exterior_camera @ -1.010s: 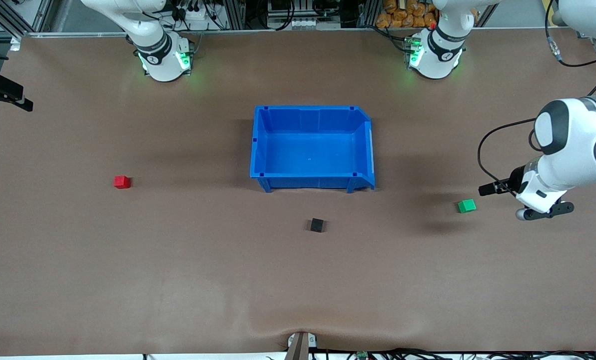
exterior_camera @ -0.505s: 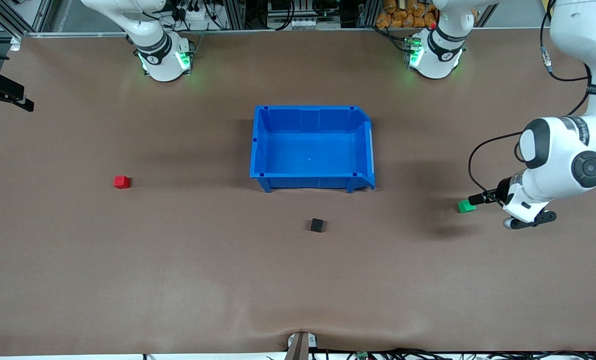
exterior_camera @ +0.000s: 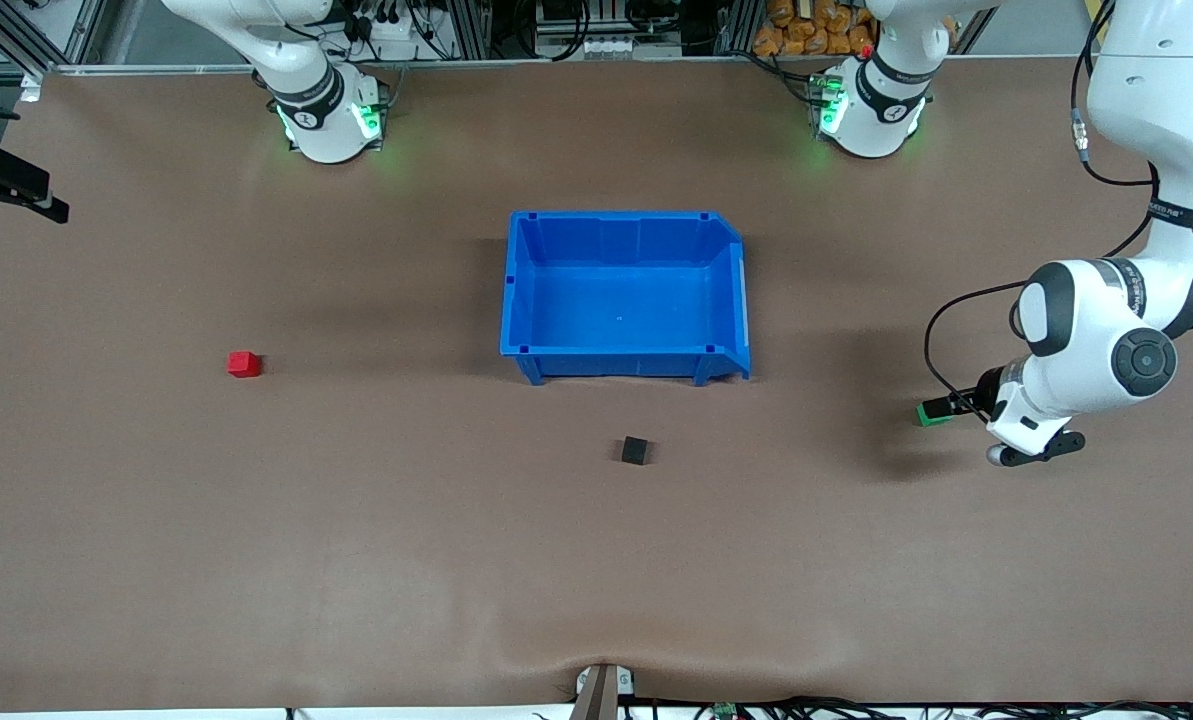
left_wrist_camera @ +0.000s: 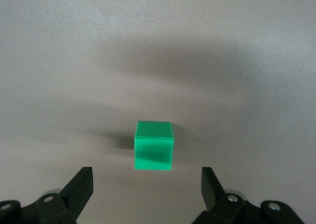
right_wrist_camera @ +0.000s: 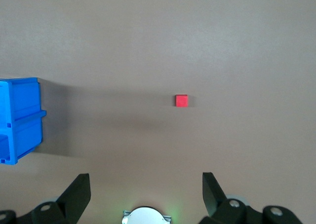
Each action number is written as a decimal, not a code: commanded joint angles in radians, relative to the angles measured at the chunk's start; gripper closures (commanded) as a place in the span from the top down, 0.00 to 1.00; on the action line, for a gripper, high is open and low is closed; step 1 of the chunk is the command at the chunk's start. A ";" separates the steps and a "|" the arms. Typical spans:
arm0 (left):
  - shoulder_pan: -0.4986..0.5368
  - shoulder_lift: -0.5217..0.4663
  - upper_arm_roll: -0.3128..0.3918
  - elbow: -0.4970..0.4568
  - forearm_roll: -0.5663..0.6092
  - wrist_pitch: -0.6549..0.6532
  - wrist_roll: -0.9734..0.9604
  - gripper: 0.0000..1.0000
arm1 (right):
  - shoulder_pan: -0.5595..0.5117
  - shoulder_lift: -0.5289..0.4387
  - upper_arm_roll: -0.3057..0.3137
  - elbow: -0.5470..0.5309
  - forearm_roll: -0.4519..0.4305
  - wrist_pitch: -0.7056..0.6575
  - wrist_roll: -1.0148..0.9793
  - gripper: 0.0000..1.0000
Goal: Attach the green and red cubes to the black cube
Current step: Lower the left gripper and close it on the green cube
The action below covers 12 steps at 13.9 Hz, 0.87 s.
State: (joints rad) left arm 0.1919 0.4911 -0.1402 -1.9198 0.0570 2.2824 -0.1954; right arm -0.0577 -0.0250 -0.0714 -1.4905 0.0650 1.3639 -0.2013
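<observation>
I hold the left tool (left_wrist_camera: 147, 184) wide over the green cube (left_wrist_camera: 154, 145), lined up to grasp it. The right tool (right_wrist_camera: 146, 185) waits wide, high above the red cube (right_wrist_camera: 181, 100). The black cube (exterior_camera: 636, 450) lies near the blue bin (exterior_camera: 624, 355), nearer the camera.

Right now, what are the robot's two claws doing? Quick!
Left gripper: open, holding nothing, over the green cube.
Right gripper: open, holding nothing, waiting high above the red cube.
</observation>
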 commanded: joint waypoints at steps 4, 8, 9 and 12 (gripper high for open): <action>0.014 0.058 -0.005 0.001 0.001 0.078 -0.009 0.94 | -0.017 0.017 0.002 -0.017 0.004 0.004 0.000 1.00; 0.015 0.075 -0.005 0.001 0.000 0.092 -0.009 0.85 | -0.019 0.037 0.002 -0.017 0.001 0.007 0.003 1.00; 0.015 0.079 -0.005 0.001 0.000 0.101 -0.009 0.82 | -0.024 0.039 0.002 -0.017 0.004 0.007 0.003 1.00; 0.015 0.086 -0.004 0.001 0.000 0.109 -0.009 0.76 | -0.031 0.051 0.001 -0.017 0.003 0.006 0.003 1.00</action>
State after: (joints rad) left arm 0.1995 0.5728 -0.1401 -1.9197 0.0570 2.3754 -0.1954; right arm -0.0693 0.0196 -0.0772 -1.5072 0.0636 1.3674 -0.2008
